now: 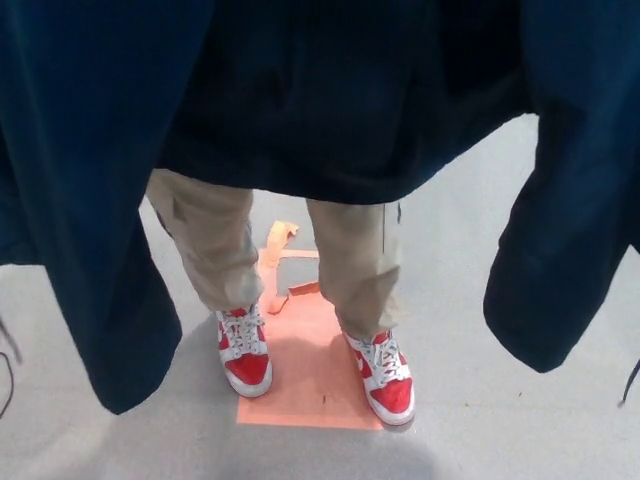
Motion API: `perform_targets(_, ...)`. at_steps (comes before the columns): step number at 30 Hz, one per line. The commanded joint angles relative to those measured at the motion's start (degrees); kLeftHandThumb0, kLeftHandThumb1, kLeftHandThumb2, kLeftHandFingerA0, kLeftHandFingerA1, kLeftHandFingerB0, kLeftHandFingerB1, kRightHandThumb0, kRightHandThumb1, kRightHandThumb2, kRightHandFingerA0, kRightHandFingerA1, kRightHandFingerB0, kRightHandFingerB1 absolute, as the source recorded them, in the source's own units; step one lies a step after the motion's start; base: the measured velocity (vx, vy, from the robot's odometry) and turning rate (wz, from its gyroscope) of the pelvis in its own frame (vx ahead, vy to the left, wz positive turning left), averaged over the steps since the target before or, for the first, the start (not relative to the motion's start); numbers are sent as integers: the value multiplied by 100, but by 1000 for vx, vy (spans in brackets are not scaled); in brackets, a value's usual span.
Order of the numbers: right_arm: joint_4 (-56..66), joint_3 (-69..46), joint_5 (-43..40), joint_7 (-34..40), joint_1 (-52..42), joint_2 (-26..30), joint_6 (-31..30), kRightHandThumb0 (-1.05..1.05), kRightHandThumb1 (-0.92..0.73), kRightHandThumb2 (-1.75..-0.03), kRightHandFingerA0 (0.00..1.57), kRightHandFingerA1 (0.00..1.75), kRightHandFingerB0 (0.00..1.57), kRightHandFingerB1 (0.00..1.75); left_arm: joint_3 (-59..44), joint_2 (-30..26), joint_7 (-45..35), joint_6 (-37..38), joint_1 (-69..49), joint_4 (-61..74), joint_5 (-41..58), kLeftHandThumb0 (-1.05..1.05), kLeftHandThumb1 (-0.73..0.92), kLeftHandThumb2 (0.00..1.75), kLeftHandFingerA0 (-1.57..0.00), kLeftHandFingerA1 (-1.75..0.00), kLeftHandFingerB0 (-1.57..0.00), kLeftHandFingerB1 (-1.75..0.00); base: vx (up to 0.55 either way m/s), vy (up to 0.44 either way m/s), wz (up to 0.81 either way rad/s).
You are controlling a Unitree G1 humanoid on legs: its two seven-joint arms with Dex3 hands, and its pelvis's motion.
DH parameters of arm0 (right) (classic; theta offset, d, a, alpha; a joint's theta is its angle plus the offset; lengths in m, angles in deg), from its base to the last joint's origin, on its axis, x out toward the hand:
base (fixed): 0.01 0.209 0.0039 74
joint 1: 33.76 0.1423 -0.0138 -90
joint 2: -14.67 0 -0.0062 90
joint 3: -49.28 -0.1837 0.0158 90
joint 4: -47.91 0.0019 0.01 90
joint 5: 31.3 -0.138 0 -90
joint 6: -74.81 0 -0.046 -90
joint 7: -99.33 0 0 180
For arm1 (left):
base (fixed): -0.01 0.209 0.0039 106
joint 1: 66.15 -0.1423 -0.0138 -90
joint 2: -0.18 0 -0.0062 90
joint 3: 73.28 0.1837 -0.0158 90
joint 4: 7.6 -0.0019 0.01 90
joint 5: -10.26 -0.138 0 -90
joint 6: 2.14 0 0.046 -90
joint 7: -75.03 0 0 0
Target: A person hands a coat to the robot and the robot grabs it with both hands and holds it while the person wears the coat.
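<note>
- The dark navy coat [330, 90] fills the top of the head view from ten o'clock across to two o'clock, hanging spread out above the floor.
- Its left sleeve [120, 300] drops to about eight o'clock, the cuff end loose and clear of the floor.
- A thin dark cable [8, 370] lies on the floor at the nine o'clock edge.
- A person's legs in khaki trousers [215, 240] show under the coat's hem, near the centre.
- The red and white sneakers [245, 355] stand toward six o'clock; the left-of-picture one is partly on an orange floor mat [310, 385], the other on the mat's right side.
- A strip of orange tape [275, 250] sits between the trouser legs, curling off the floor.
- The coat's right sleeve [560, 260] hangs at four o'clock.
- Grey floor [450, 240] shows between hem and sleeve.
- Neither robot hand is in view, so whether the fingers are grasping the coat cannot be told.
</note>
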State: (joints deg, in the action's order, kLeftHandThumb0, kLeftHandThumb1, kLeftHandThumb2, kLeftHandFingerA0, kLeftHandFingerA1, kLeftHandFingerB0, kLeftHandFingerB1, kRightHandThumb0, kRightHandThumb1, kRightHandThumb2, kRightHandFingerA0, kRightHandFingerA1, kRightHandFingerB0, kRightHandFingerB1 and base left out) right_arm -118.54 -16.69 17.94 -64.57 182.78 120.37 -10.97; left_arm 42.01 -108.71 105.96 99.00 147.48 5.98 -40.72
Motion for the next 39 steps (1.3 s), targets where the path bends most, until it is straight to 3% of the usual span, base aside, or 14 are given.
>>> perform_targets(1,-69,-19,-85,-10,644,90,-275,-40,-76,-62,92,167,88,113,61,-58,-498,-198,717,-88,23,-46,76,65,-88,-174,-72,-147,0,0,0)
perform_targets(3,-102,-20,-90,-87,830,152,-303,-42,-78,-63,91,165,86,116,131,-80,-583,-226,942,-119,-28,-46,75,62,-89,-174,-72,-151,0,0,0)
perform_targets(4,-118,-14,-77,-116,952,214,-313,-46,-62,-100,118,138,85,113,151,-92,-543,-254,1064,-136,-45,-48,75,68,-86,-175,-70,-157,0,0,0)
perform_targets(5,-134,7,-50,-117,1067,279,-317,-46,-62,-100,118,138,85,113,177,-109,-452,-277,1168,-154,-60,-48,75,68,-86,-175,-70,-157,0,0,0)
perform_targets(6,-143,51,-7,-108,1108,308,-324,-44,-80,-64,89,172,77,141,189,-104,-497,-304,1216,-164,-55,-47,77,64,-89,-175,-65,-160,0,0,0)
perform_targets(11,-195,299,165,-227,1435,506,-383,-46,-80,-64,88,175,64,157,367,-94,-411,-516,1534,-210,-183,-50,84,66,-88,-175,-68,-159,0,0,0)
perform_targets(13,-190,358,168,-283,1550,514,-380,-39,-70,-61,92,170,83,99,517,-134,-406,-547,1656,-228,-296,-52,71,65,-91,-174,-71,-147,0,0,0)
perform_targets(20,-204,759,362,-258,1849,500,-377,-36,-62,-59,95,156,90,68,767,-43,-811,-934,1980,-281,-367,-53,72,68,-87,-170,-76,-115,0,0,0)
perform_targets(21,-218,774,362,-143,1839,473,-438,-37,-59,-62,92,164,82,106,772,-49,-735,-900,1983,-277,-358,-49,75,66,-86,-175,-67,-143,0,0,0)
perform_targets(24,-268,1045,606,124,1794,421,-698,-39,-62,-64,92,162,74,111,789,-84,-661,-746,1978,-263,-323,-45,70,64,-83,-171,-71,-114,0,0,0)
perform_targets(31,-299,1442,756,45,1780,512,-728,-39,-62,-64,90,163,73,124,869,-88,-670,-847,1932,-274,-339,-46,72,61,-83,-175,-65,-123,0,0,0)
perform_targets(32,-293,1339,616,63,1770,498,-735,-39,-62,-64,90,163,73,124,841,-77,-716,-866,1934,-276,-299,-46,72,61,-83,-175,-65,-123,0,0,0)
perform_targets(33,-286,1054,312,73,1710,442,-735,-34,-61,-61,84,144,62,75,924,-106,-761,-863,1932,-279,-382,-50,76,66,-82,-175,-65,-128,0,0,0)
perform_targets(39,-276,1025,292,-99,1733,412,-777,-37,-67,-63,81,143,71,86,890,-91,-776,-911,1900,-286,-304,-53,83,65,-90,-175,-68,-149,0,0,0)
